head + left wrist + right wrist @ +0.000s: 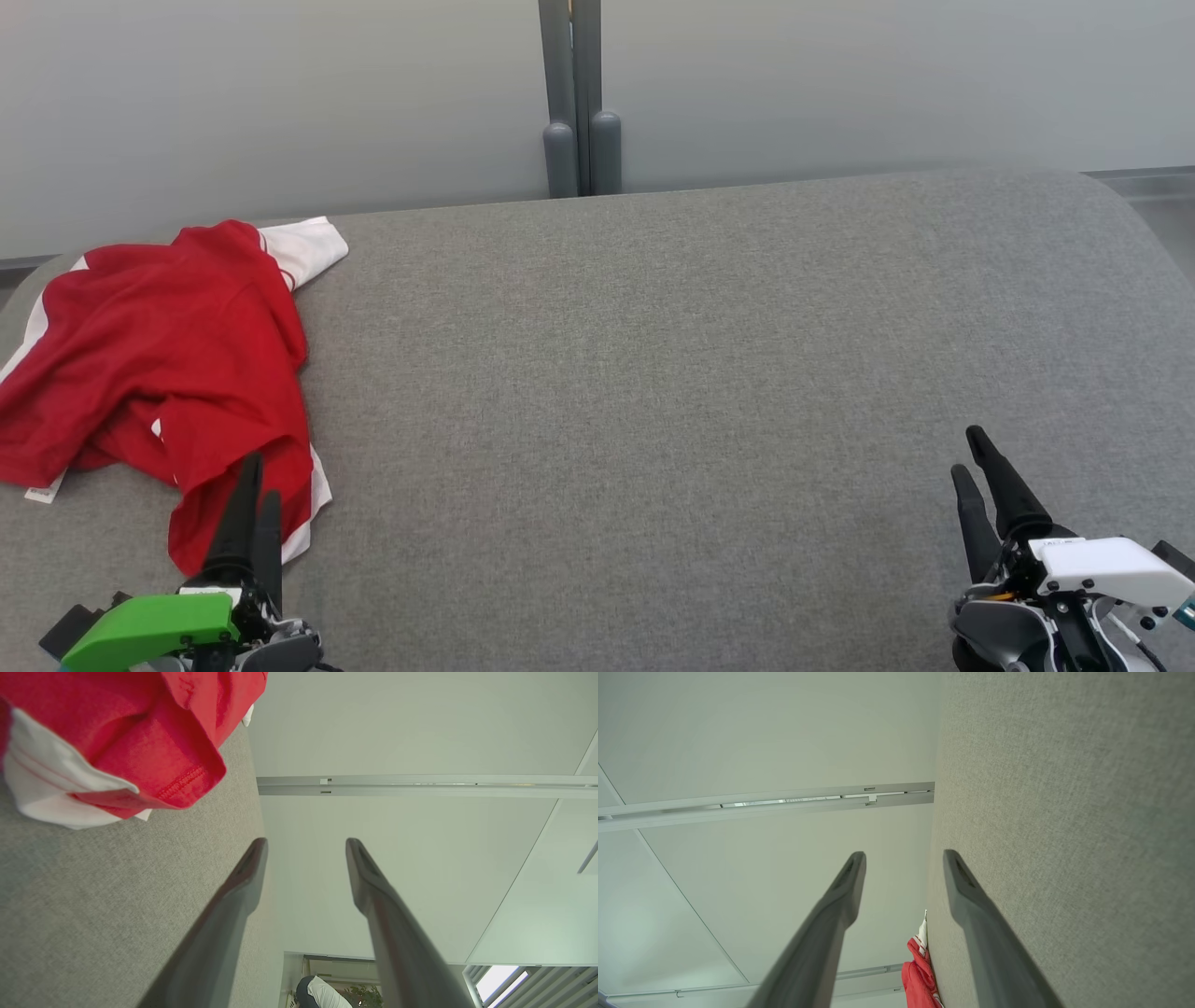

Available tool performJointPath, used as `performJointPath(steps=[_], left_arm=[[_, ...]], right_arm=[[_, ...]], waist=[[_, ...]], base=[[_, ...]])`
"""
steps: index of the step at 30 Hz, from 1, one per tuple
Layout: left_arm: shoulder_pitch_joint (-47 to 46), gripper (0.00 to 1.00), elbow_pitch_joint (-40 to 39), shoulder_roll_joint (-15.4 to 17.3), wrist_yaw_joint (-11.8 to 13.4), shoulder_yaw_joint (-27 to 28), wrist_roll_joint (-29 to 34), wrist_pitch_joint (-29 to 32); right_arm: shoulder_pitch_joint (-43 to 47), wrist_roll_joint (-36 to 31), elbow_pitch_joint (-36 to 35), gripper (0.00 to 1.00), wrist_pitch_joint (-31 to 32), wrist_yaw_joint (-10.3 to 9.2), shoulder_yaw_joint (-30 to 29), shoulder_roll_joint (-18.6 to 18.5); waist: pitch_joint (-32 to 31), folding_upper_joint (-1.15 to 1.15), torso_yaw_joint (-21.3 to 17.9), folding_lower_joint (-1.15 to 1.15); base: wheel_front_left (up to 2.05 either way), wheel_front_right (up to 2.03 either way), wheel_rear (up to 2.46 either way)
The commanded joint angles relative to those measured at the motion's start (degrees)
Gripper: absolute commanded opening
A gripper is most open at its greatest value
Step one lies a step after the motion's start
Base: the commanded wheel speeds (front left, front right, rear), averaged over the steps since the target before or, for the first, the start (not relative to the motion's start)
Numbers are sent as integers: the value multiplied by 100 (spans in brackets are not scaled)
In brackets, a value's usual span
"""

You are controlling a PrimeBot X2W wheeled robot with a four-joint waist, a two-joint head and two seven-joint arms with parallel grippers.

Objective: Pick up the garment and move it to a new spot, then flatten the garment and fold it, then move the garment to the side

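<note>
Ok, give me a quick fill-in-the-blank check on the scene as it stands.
1. The crumpled shirt is mostly ___ with white parts.
2. It lies on the robot's ___ side of the grey fabric surface.
3. The left gripper and the right gripper both stand ___, holding nothing.
Missing words: red; left; open.

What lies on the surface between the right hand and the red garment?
In the head view, the grey fabric surface between the right hand and the red garment is bare. The garment lies crumpled at the far left.
</note>
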Motion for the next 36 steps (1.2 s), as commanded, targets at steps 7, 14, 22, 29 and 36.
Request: performJointPath(steps=[7, 14, 22, 29, 36], left_arm=[[-74, 100, -116, 47, -9, -166, 176, -202], [-153, 100, -48, 178, 4, -406, 731, -440], [-259, 100, 6, 313, 122, -615, 1625, -628], [-298, 100, 30, 390, 222, -824, 2654, -789], [-298, 100, 130, 393, 258, -959, 3429, -938]], right_arm=[[-112, -296, -75, 100, -262, 1, 154, -66], [-166, -1147, -145, 100, -451, 2, 245, -150], [-182, -2480, -308, 100, -626, 2, 269, -187], [-205, -3836, -387, 100, -786, 2, 381, -232], [-195, -4721, -323, 100, -935, 3, 422, -211]], waist=[[1, 0, 4, 0], [2, 0, 14, 0], [-2, 0, 26, 0], [-10, 0, 33, 0], [-26, 0, 37, 0]], base=[[0, 0, 0], [0, 0, 0], [0, 0, 0], [0, 0, 0], [0, 0, 0]])
